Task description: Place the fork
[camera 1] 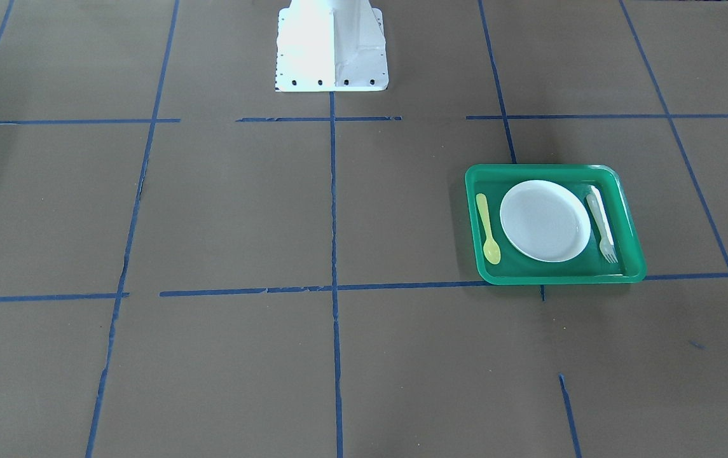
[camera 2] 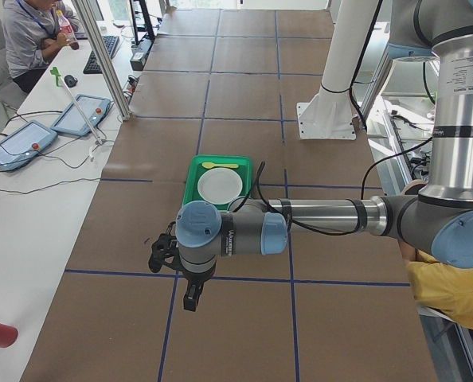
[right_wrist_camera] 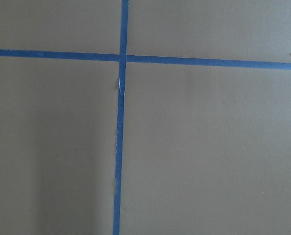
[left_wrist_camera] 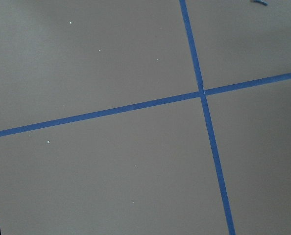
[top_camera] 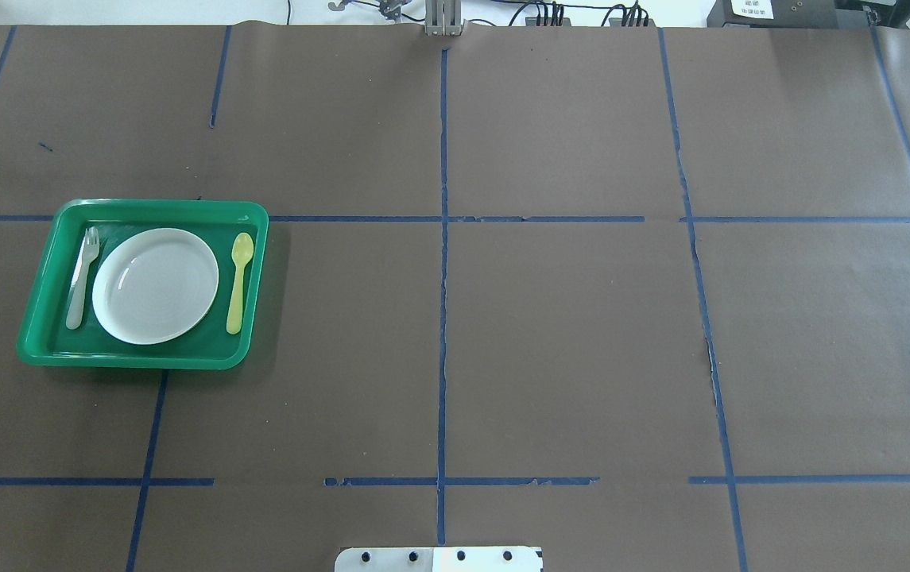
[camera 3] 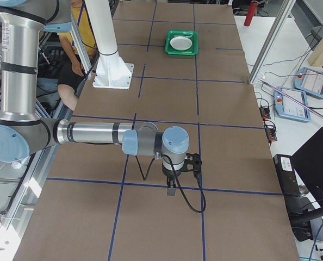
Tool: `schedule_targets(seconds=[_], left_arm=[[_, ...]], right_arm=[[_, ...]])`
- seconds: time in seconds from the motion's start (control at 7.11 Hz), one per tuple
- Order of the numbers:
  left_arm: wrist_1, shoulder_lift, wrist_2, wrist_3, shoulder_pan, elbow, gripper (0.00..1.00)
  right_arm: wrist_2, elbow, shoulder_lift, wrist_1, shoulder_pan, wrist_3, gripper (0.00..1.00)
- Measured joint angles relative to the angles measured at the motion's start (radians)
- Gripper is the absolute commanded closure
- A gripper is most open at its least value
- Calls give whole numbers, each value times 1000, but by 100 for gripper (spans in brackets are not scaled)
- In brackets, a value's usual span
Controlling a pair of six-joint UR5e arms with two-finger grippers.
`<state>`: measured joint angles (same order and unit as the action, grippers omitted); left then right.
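Observation:
The pale whitish fork [camera 1: 602,226] lies flat in the green tray [camera 1: 554,169], beside the white plate [camera 1: 545,219]. In the overhead view the fork [top_camera: 81,278] is left of the plate [top_camera: 155,286], tines pointing away from the robot. The yellow spoon [top_camera: 238,278] lies on the plate's other side. Nothing holds the fork. My left gripper [camera 2: 190,298] shows only in the exterior left view, hanging over bare table well short of the tray [camera 2: 190,181]. My right gripper [camera 3: 171,190] shows only in the exterior right view, far from the tray [camera 3: 181,51]. I cannot tell whether either is open or shut.
Brown paper with blue tape lines covers the table. The robot's white base [camera 1: 332,48] stands at mid-table on its edge. Both wrist views show only paper and tape. Operators and tablets [camera 2: 17,143] are beside the table.

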<state>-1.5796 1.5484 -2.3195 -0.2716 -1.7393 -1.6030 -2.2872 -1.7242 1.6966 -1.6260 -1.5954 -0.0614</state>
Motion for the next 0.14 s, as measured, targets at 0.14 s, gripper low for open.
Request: schedule_targets(seconds=[0.14], left_arm=[[0,5,1,0,-5,-1,0]], right_arm=[[0,0,0,0,0,0,0]])
